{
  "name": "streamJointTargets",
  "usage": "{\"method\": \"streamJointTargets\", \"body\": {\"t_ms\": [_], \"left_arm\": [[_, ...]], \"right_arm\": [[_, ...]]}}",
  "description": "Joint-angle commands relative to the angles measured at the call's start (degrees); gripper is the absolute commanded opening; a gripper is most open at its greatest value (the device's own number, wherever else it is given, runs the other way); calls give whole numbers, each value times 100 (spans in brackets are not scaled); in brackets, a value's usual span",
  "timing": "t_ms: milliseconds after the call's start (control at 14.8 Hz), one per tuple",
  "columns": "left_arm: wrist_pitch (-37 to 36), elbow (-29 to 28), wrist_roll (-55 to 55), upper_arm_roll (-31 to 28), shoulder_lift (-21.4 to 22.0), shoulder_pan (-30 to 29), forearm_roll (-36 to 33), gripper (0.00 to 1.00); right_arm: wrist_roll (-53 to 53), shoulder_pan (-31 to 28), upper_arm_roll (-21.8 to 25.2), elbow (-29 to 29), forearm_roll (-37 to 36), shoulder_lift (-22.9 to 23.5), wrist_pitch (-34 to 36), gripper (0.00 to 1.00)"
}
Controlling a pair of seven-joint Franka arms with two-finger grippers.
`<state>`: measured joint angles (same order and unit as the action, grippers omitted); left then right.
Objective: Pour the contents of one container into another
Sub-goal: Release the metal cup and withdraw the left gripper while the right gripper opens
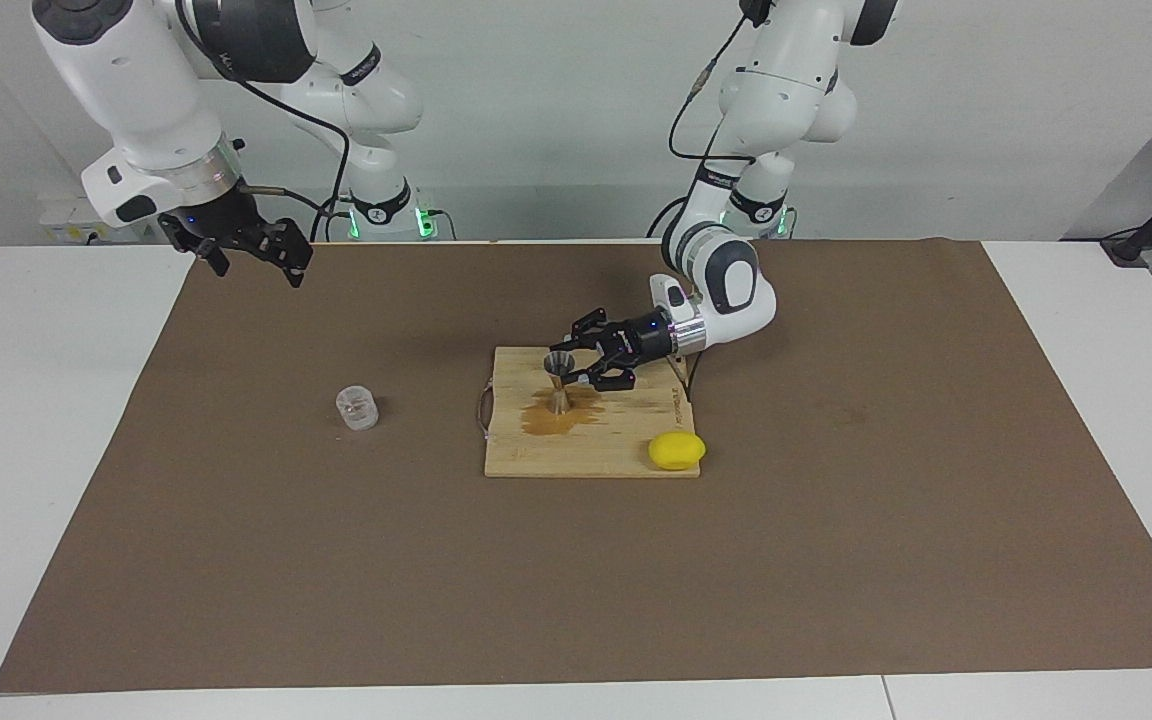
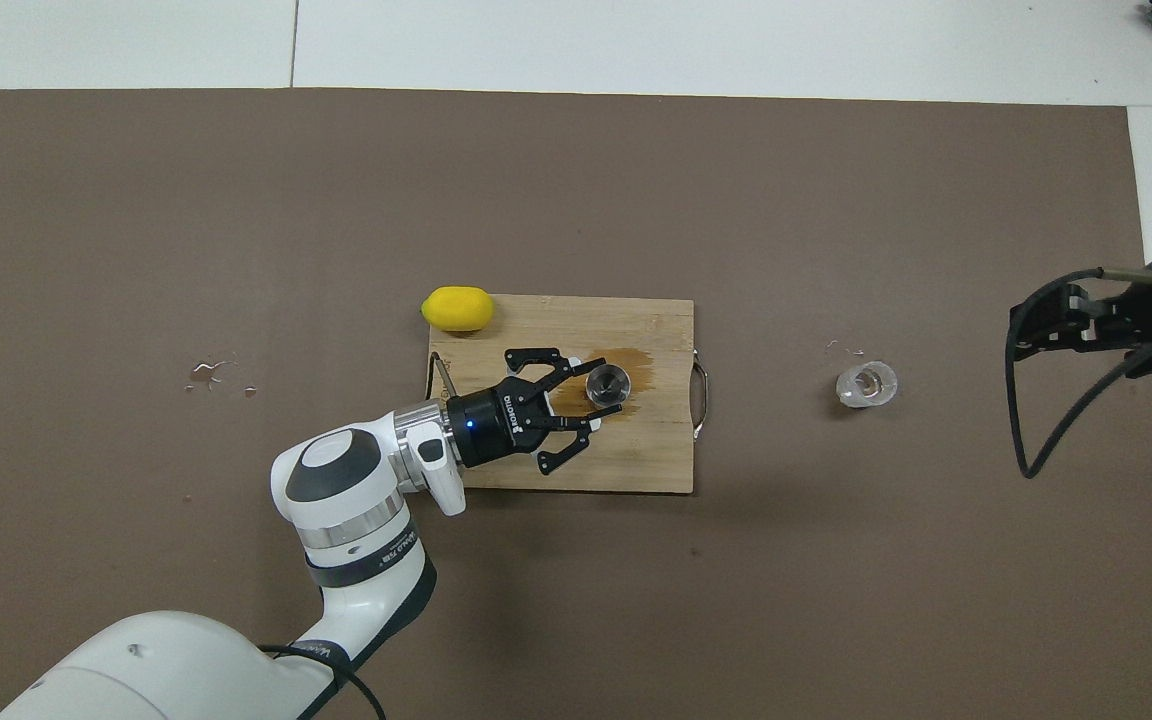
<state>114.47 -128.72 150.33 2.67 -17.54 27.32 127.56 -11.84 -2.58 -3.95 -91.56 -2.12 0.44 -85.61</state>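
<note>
Two white arms work over one table covered by a matte brown mat [image 1: 236,560]. One rectangular bamboo cutting board [image 1: 616,440], pale and grained, with a thin wire handle at the end toward the right arm, lies at the middle of the mat and bears one amber wet stain [image 1: 551,420]. One silver metal jigger [image 1: 559,383], hourglass-shaped with two cones joined at a narrow waist, stands upright on the board in the middle of the stain. One smooth yellow lemon [image 1: 677,451], oval, rests at the board's corner farther from the robots, toward the left arm's end of the table. One short clear glass cup [image 1: 357,408], cylindrical with thick ribbed walls, stands on the mat well apart from the board, toward the right arm's end. A few small droplets [image 2: 221,372] glisten on the mat toward the left arm's end.

Left gripper [image 1: 573,368]: the forearm is bent low and nearly level over the board, the fingertips pinched on the jigger's upper cup while the outer links splay sideways. Right gripper [image 1: 254,255]: the arm waits, raised above the mat's edge at its own end of the table, wrist angled downward, fingers spread and holding nothing.
</note>
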Motion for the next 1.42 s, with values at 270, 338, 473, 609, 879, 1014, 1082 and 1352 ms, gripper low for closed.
{"method": "streamJointTargets", "body": {"t_ms": [270,338,473,609,879,1014,1082,1352], "left_arm": [[111,-118,251,-91,-30,81,164,100],[76,-153,251,-91,-30,72,164,100],[-64,-276,242,-118,5,28,164,100],[-100,-417,242,-127,31,-25,129,100],[-100,-794,242,-144,469,-209,-20,100],[-47,-839,233,-144,672,-524,-563,100],[-56,-883,233,-144,760,-630,-722,100],[-74,-997,216,-144,1121,-1210,-1706,100]], "right_arm": [[138,-76,-27,-160,133,-141,-105,100],[138,-76,-27,-160,133,-141,-105,100],[129,-76,-27,-160,133,-141,-113,100],[138,-76,-27,-160,133,-141,-113,100],[155,-76,-27,-160,133,-141,-44,100],[156,-128,-27,-143,133,-185,0,100],[156,-128,-27,-143,133,-211,18,100],[-395,-85,-27,-169,133,-194,-157,97]]}}
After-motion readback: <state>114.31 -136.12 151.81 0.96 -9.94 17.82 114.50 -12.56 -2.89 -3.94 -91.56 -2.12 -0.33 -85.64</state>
